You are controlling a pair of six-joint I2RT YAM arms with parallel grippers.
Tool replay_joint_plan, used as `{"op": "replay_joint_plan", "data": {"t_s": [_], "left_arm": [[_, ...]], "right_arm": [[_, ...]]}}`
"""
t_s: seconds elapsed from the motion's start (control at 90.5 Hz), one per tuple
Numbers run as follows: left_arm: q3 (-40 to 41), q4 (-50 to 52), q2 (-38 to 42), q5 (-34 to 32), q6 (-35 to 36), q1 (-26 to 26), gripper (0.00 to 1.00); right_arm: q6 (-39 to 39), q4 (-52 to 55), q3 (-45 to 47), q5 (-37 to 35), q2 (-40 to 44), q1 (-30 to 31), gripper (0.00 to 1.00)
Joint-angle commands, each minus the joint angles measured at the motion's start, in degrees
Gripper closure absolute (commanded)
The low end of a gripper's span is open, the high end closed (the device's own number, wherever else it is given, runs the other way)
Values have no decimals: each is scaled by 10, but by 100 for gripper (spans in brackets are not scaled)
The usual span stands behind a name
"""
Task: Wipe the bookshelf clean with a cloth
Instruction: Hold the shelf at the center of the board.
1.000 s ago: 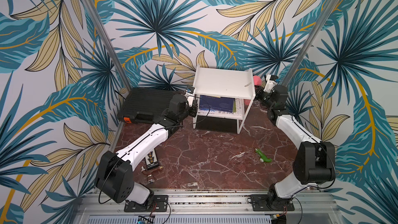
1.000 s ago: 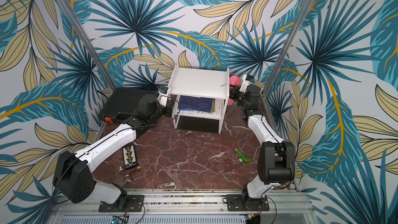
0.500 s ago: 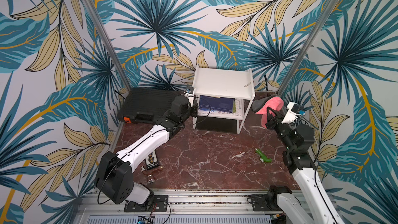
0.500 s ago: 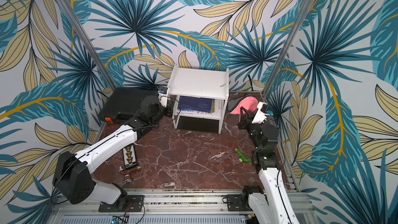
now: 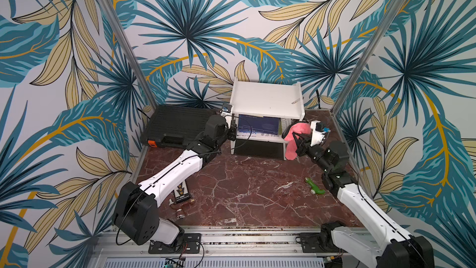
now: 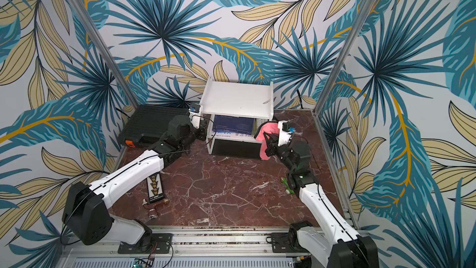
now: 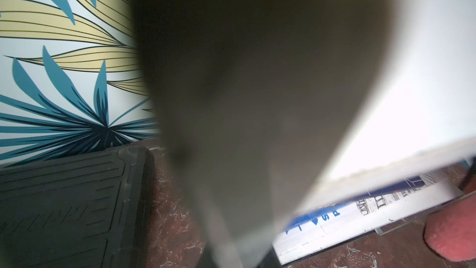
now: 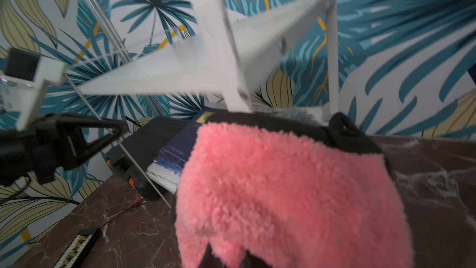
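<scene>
The job looks close to its start. The right gripper is squeezed tight on the cloth. The cloth hangs in the air just beside the right front leg of the bookshelf, down by the lower board. It is not lying flat on any board yet.

A small pale scrap sits on the top board near its right edge, so the top needs a wipe. The lower board likely does too. The left gripper is closed at the left front leg and seems to pinch it, maybe to stop the bookshelf sliding.

The cloth is fluffy and pink with a dark rim, and it flops softly. The bookshelf has flat, smooth white boards and thin white rods. A blue book lies flat on the lower board. The table is dark red stone with white veins.
</scene>
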State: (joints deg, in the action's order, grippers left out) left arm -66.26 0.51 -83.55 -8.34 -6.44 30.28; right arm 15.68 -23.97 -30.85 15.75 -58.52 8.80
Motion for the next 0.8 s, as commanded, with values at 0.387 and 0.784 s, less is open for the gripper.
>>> {"op": "replay_joint_plan", "data": {"t_s": [0.387, 0.784], "left_arm": [[4, 64, 30, -3, -70, -3, 100], [-8, 70, 24, 5, -68, -2, 100]], "right_arm": [[-89, 349, -327, 18, -45, 2, 100], [-173, 592, -686, -174, -283, 17, 100]]}}
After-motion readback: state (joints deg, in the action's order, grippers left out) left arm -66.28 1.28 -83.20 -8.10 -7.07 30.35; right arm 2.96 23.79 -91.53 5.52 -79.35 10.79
